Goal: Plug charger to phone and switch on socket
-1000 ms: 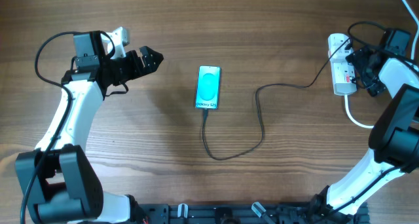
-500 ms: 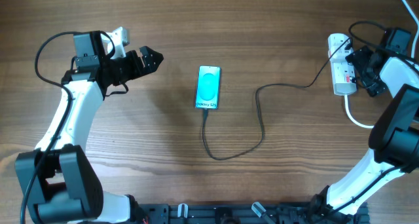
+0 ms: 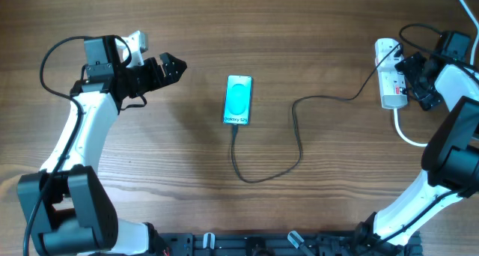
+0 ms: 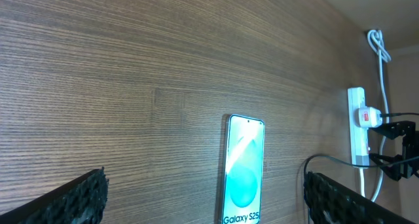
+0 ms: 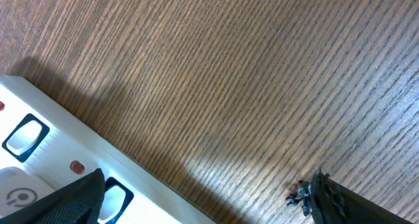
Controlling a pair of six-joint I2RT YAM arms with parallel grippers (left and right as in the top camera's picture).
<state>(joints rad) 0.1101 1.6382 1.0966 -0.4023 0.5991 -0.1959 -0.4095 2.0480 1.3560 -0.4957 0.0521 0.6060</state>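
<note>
Hovering my right gripper (image 5: 203, 185), fingers spread and empty, over the socket (image 3: 389, 80) by the desk's far right corner, I should lower one fingertip (image 5: 78, 201) squarely onto its switch (image 5: 116, 199).

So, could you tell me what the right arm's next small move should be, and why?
Probably ease the right pincer down so one finger presses the rocker switch on the socket. The charger already seems to meet the phone at its lower end, and the open pincer sits right at the strip.
</note>
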